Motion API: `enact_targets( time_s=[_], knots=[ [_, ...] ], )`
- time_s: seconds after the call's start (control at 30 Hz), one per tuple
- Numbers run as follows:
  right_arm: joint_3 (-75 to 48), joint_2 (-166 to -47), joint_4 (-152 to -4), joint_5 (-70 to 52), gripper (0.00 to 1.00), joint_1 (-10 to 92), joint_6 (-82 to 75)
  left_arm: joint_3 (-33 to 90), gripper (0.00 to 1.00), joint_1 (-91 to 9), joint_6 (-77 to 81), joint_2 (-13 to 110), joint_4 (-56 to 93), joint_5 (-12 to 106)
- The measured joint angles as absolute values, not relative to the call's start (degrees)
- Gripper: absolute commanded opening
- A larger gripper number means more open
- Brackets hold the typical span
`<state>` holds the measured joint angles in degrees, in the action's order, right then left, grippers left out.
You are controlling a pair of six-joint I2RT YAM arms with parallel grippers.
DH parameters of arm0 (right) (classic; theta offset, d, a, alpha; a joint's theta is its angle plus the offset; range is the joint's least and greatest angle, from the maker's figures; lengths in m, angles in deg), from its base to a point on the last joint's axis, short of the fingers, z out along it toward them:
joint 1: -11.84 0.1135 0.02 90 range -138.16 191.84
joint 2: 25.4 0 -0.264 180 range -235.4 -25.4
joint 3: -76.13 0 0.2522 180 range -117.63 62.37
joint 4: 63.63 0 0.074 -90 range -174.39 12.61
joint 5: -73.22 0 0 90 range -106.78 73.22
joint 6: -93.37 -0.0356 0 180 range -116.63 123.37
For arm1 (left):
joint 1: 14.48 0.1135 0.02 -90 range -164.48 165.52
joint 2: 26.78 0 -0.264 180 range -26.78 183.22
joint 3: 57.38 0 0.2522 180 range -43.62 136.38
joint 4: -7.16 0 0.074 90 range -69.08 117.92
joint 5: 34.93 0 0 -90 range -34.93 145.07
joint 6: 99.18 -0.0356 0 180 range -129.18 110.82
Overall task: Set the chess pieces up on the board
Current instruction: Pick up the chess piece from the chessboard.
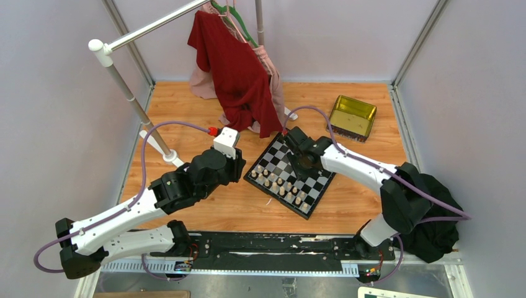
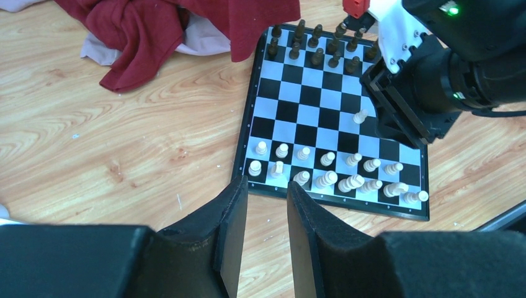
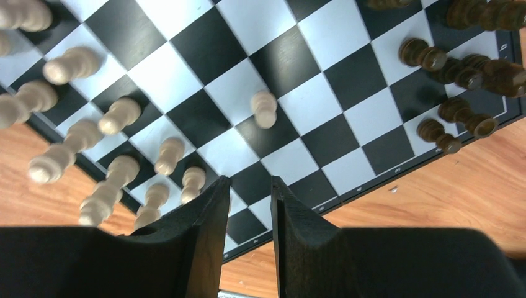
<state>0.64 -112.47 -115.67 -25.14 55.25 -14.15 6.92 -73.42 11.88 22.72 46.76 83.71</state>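
Note:
The board (image 1: 276, 158) lies at an angle on the wooden table between my arms. Cream chess pieces (image 2: 347, 181) stand in two rows along its near edge, and dark chess pieces (image 2: 317, 42) crowd the far edge. One cream pawn (image 3: 265, 108) stands alone toward the middle of the board (image 3: 310, 68). My right gripper (image 3: 250, 183) hovers over the board's edge squares, open, with nothing between its fingers. My left gripper (image 2: 267, 186) is open and empty above bare table, just off the board's (image 2: 310, 105) near-left corner.
A gold-yellow tin (image 1: 352, 117) sits at the back right. A red garment (image 1: 239, 74) hangs from a clothes rack (image 1: 133, 102) and trails onto the table by the board's far corner. A black cloth (image 1: 440, 230) lies at the right edge.

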Motion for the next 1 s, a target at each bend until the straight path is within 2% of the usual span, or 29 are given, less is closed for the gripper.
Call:
enact_targets(
  time_s=[0.37,0.9,1.0],
  knots=[
    [-0.50,-118.74,-111.91,-24.11,0.35,49.99,-11.11,6.92,0.35,-73.42,11.86,22.72,46.79,83.73],
    [-1.75,-121.28,-109.20,-21.16,0.35,49.00,-9.04,6.92,0.35,-73.42,11.86,23.86,46.79,83.71],
    [-1.77,-122.11,-108.72,-20.77,0.32,48.81,-8.69,6.92,0.35,-73.42,11.86,23.88,46.79,83.71]
  ],
)
